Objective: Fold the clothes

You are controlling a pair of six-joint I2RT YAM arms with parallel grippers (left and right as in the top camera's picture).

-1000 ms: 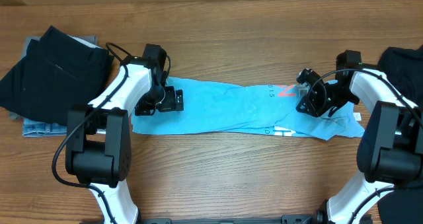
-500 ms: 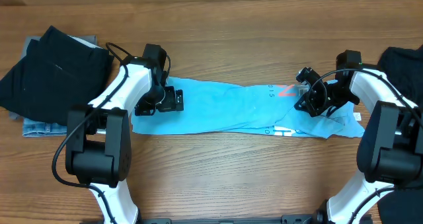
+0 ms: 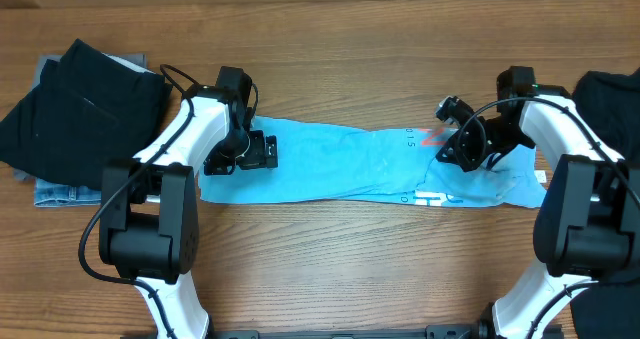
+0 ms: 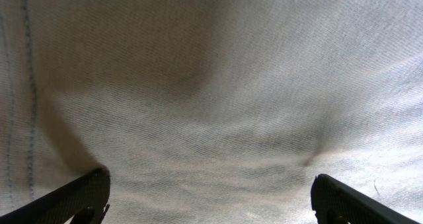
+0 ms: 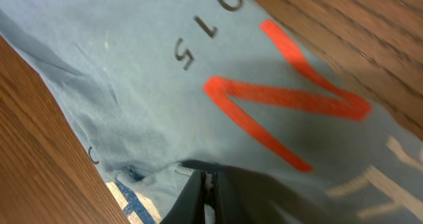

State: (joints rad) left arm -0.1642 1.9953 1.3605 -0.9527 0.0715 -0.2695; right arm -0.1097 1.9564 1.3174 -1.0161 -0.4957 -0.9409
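At three o'clock my right gripper (image 3: 447, 152) pinches the strip-folded T-shirt (image 3: 340, 164), the left gripper (image 3: 268, 151) at nine gapes empty; crosswise folds look undone.

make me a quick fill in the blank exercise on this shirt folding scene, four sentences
1. The T-shirt lying in a long strip on the table is light ___.
2. The right gripper is ___ on the shirt's cloth, near the orange mark.
3. The left gripper rests over the shirt's other end with its jaws ___.
4. The black garment lies on the ___ arm's side of the table.

Missing words: blue; shut; open; left
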